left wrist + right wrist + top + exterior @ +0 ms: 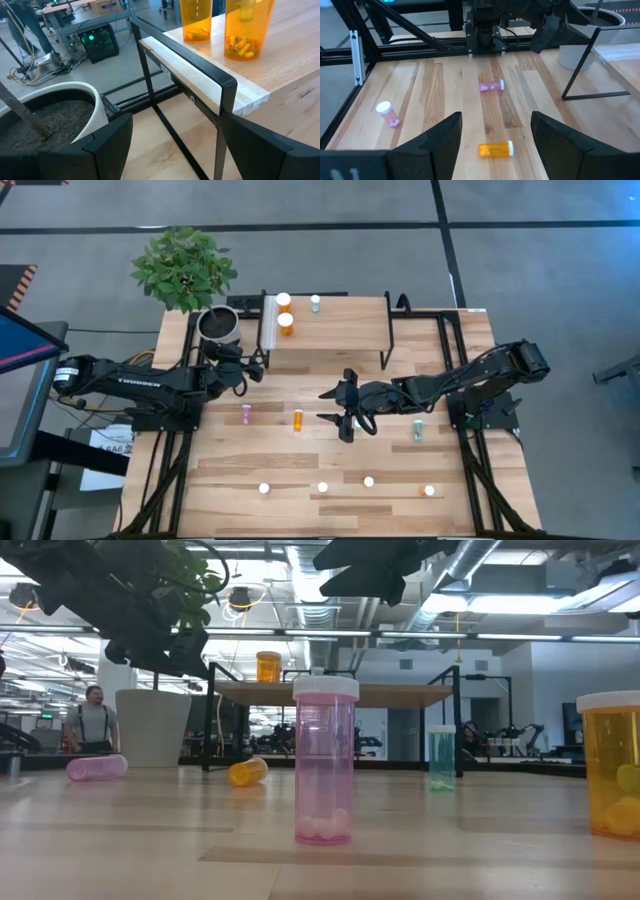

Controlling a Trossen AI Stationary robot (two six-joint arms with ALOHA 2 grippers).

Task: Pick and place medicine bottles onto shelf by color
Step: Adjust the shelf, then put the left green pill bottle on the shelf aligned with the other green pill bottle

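The shelf [325,330] stands at the table's far middle. On its left end stand two orange bottles [247,30] [195,20] and a pale teal one [315,302]. My left gripper [252,368] is open and empty by the shelf's left end; in its wrist view [175,145] the fingers stand on either side of the shelf's black leg. My right gripper [335,407] is open and empty over the table's middle, just right of an orange bottle [496,149] lying on its side. A pink bottle [491,86] lies farther left.
A white plant pot [219,325] stands left of the shelf, close to my left gripper. A teal bottle [417,431] lies on the table at the right. Near the front edge stand several more bottles, among them a pink one [325,760] and an orange one [429,491].
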